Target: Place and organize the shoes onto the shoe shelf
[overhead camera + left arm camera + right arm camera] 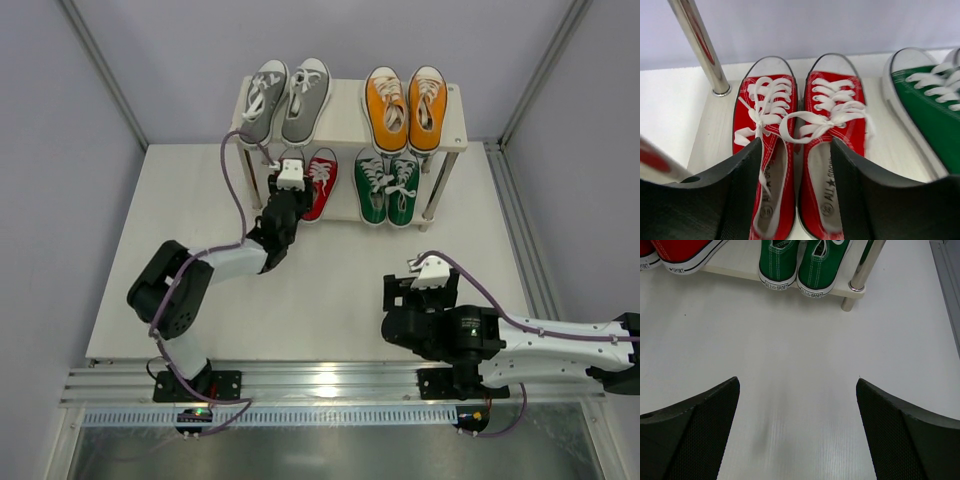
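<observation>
The shoe shelf [345, 110] stands at the back of the table. The grey pair [288, 100] and the orange pair [405, 108] sit on its top board. The red pair [322, 180] and the green pair [388, 190] sit on the lower board. My left gripper [298, 198] is over the heels of the red pair [835, 110]. It is open [796, 145], with one finger at each shoe's outer side and both insoles showing between the fingers. My right gripper [410, 285] is open and empty [797, 382] over bare table in front of the green pair [792, 260].
A metal shelf leg [700, 45] stands just left of the red shoes. Another leg [865, 270] stands right of the green pair. The left arm's purple cable [235, 190] loops beside the shelf. An aluminium rail [320, 385] runs along the near edge.
</observation>
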Tool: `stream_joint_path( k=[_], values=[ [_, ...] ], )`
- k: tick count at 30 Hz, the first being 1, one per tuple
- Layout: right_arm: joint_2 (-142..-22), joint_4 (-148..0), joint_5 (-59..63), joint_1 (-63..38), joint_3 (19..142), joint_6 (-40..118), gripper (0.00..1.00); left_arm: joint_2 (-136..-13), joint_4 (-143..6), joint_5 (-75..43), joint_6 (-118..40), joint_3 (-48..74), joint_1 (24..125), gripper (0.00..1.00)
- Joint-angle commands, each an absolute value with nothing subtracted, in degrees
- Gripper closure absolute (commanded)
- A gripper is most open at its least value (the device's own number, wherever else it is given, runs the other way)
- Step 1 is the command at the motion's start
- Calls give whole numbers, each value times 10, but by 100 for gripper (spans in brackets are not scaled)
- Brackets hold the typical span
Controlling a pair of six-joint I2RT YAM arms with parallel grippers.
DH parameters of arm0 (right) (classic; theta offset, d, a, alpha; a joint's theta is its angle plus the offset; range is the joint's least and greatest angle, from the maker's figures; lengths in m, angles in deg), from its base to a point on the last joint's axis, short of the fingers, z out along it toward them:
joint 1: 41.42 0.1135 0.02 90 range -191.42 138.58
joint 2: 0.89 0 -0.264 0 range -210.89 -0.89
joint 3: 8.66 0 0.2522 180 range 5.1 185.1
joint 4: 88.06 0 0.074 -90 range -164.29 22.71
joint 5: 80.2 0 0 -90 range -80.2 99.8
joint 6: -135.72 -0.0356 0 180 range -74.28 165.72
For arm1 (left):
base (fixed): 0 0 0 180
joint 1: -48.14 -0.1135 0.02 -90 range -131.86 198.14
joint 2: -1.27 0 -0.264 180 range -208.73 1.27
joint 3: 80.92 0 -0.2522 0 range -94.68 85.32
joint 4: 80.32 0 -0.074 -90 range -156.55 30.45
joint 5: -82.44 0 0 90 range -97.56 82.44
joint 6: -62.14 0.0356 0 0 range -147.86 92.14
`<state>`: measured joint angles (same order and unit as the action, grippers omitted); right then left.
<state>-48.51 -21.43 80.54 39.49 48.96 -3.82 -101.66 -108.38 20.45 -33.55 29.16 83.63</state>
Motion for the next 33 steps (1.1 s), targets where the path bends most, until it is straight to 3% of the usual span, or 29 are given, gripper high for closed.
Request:
stream_joint_path(
  k=[1,7,12,15,17,18,19,20,25,30,33],
  values=[
    [-480,-257,809,397,482,-16,3,-917,-1155,241,-337,329,868,43],
    [-478,-310,811,397,464,9,2,-800,-1098,269,-327,370,939,36],
    [-477,-335,808,397,443,-11,2,-654,-861,287,-408,370,953,36],
    [-480,-341,816,397,447,-9,2,-577,-733,268,-433,349,954,46],
    [-484,-348,824,396,454,24,2,-545,-677,271,-437,329,954,60],
    [-485,-367,828,396,463,41,2,-524,-633,286,-435,317,954,68],
    [-487,-379,830,396,468,60,1,-514,-618,309,-432,291,953,92],
    [-489,-391,831,396,472,82,1,-508,-610,374,-427,281,953,100],
    [-490,-471,797,396,499,188,1,-550,-579,453,-343,171,884,100],
    [-492,-520,752,396,519,239,1,-643,-503,273,-405,62,738,100],
    [-491,-522,741,396,526,244,1,-702,-531,241,-404,27,689,100]
  ],
)
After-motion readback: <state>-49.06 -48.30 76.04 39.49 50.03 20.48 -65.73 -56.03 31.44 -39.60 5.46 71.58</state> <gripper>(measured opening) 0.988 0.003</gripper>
